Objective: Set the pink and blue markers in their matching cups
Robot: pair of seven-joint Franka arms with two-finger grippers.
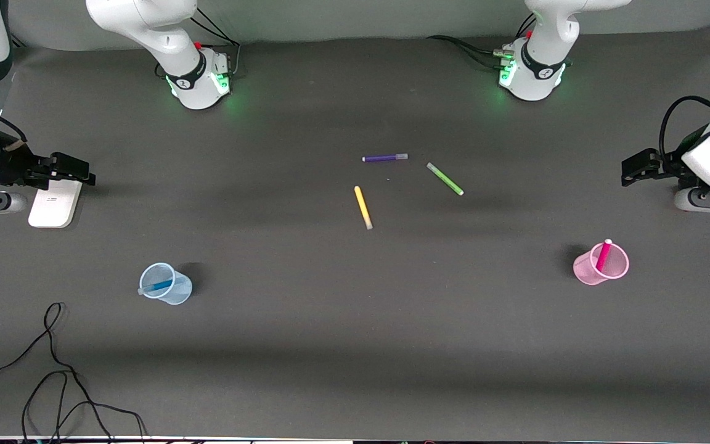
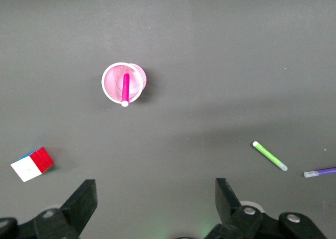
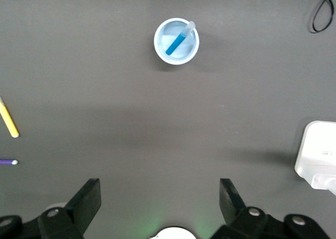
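The pink marker (image 1: 603, 255) stands tilted inside the pink cup (image 1: 589, 271), its pale cap end poking above the rim, at about 4 o'clock on the table toward the left arm's end. The blue marker (image 1: 159, 286) leans inside the pale blue cup (image 1: 179, 295), at about 8 o'clock toward the right arm's end. Judged from that, both placements look done and nothing is left to carry.

The left gripper (image 1: 629, 169) hangs at 3 o'clock over the table's edge, its fingers (image 2: 84, 199) spread wide and empty; its wrist view looks straight down on the pink cup. The right gripper (image 1: 87, 174) hangs at 9 o'clock over a white flat device (image 1: 54, 203), fingers (image 3: 86, 197) also spread wide, holding nothing.

Near the table's centre, at roughly 12 to 1 o'clock, lie the purple marker (image 1: 384, 158), the green marker (image 1: 445, 179) and the yellow marker (image 1: 363, 207), well apart from both cups; these are not part of the task and should stay where they are. A small red, white and blue cube (image 2: 32, 164) shows only in the left wrist view.

The step in hand seems to be simply waiting clear. To do it well, both arms should keep high and away from the light cups, since a brush against a leaning marker could tip a cup over
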